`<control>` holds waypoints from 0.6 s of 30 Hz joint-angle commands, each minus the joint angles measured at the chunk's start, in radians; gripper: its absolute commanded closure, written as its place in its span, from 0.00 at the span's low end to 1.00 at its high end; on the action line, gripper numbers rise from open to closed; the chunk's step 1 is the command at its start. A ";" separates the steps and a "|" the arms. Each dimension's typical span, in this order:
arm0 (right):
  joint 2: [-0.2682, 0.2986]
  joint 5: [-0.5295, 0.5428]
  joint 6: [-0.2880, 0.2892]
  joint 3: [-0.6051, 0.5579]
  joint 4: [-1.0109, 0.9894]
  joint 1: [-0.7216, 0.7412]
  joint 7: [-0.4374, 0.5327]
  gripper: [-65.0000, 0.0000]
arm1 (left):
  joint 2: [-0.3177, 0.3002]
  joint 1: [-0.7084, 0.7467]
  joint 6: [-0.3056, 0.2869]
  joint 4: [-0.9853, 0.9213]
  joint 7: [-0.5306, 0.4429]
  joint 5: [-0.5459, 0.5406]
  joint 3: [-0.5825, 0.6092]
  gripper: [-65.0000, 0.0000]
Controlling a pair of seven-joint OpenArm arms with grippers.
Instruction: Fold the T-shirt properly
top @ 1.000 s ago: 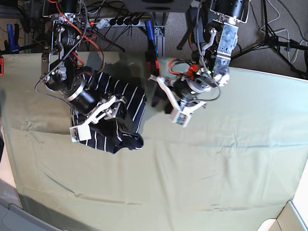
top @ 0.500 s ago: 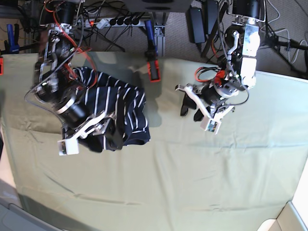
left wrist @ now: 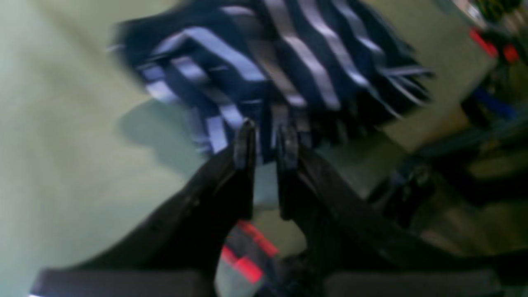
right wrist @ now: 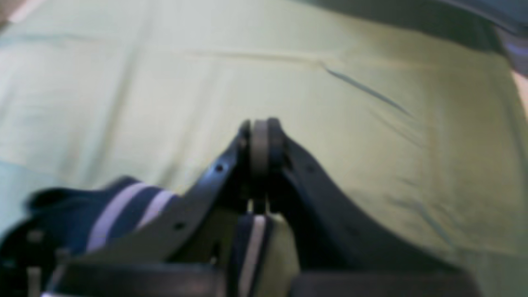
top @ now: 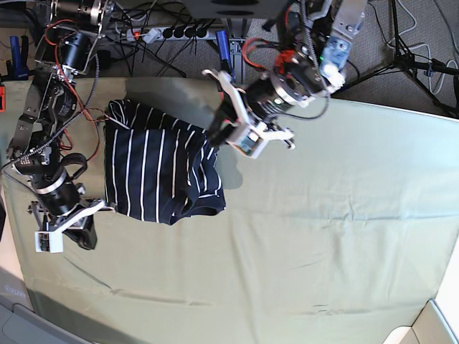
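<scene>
Across the whole work surface you have a pale green cloth (top: 323, 236), wrinkled in long creases, its far edge meeting a floor strewn with cables and a power strip (top: 172, 31).

On the far left part of that cloth lies the T-shirt (top: 154, 172), dark navy with thin white stripes. It is bunched into a rough block, the stripes running mostly front to back, with a rumpled fold and a curved hem at its near right corner.

Your left arm reaches in from the far side, and the left gripper (top: 214, 136) sits at the shirt's right edge. From the left wrist view, its black fingertips (left wrist: 246, 142) stand only a narrow gap apart, with striped fabric directly at and behind the tips. That view is blurred, so you cannot tell whether any fabric is pinched between them.

Your right arm stands at the left border of the cloth, and the right gripper (top: 84, 233) is just off the shirt's near left corner. Its jaws are pressed fully together, pad to pad, in the right wrist view, with nothing between them; striped fabric shows only beneath the gripper body.
</scene>
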 commanded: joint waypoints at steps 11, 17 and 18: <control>0.008 0.065 0.050 0.002 -0.206 0.022 0.082 1.00 | 0.022 -0.010 -0.003 -0.048 -0.058 0.073 0.074 0.87; 0.007 0.140 0.050 0.002 -0.208 0.027 0.082 1.00 | 0.024 -0.074 -0.003 -0.141 -0.074 0.071 0.074 0.87; 0.007 0.140 0.050 0.002 -0.208 0.027 0.081 1.00 | 0.024 -0.089 -0.003 -0.150 -0.073 0.071 0.074 0.87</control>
